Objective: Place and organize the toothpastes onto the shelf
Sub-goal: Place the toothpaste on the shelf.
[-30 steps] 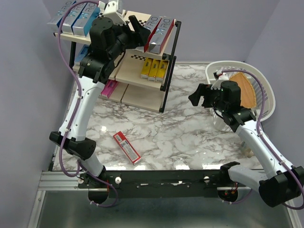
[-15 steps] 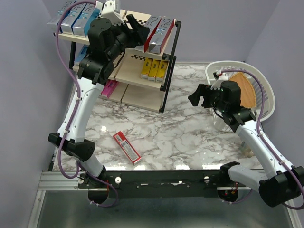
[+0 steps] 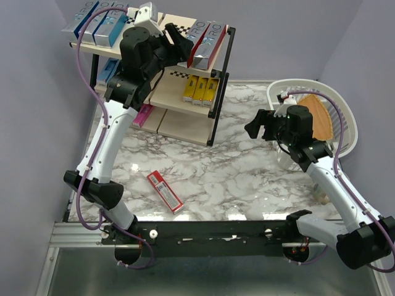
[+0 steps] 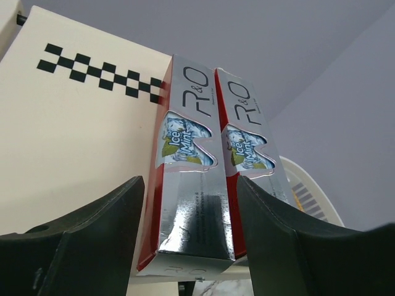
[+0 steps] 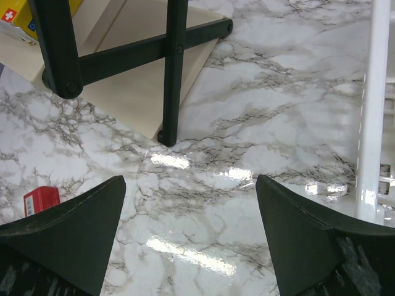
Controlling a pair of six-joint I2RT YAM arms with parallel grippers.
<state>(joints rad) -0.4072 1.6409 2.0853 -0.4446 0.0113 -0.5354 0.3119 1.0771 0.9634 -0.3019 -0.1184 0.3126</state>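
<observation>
From above, my left hand [image 3: 179, 38] is up at the top board of the shelf [image 3: 179, 120], beside two silver-and-red toothpastes [image 3: 207, 43] lying at its right end. Blue and silver boxes [image 3: 99, 21] fill the top board's left end. Three yellow boxes [image 3: 200, 89] sit on the middle tier and a pink box [image 3: 143, 116] lies lower down on the left. One red box [image 3: 165, 191] lies flat on the marble worktop [image 3: 247, 179], well apart from the shelf. My right hand [image 3: 254, 126] hovers over the worktop just beside the white basket [image 3: 345, 123], which holds a wooden board [image 3: 318, 117].

At my left wrist, my fingers [image 4: 105, 234] lie along both long sides of the nearer silver box [image 4: 191, 209], still mostly open. Its twin [image 4: 247, 129] lies touching it on the right. A checkered strip [image 4: 99, 71] runs across the board to the left.

At my right wrist, the hand is spread wide and holds nothing. Below it is bare marble, with the shelf's black leg [image 5: 173, 68] ahead and a corner of the red box at the left edge.
</observation>
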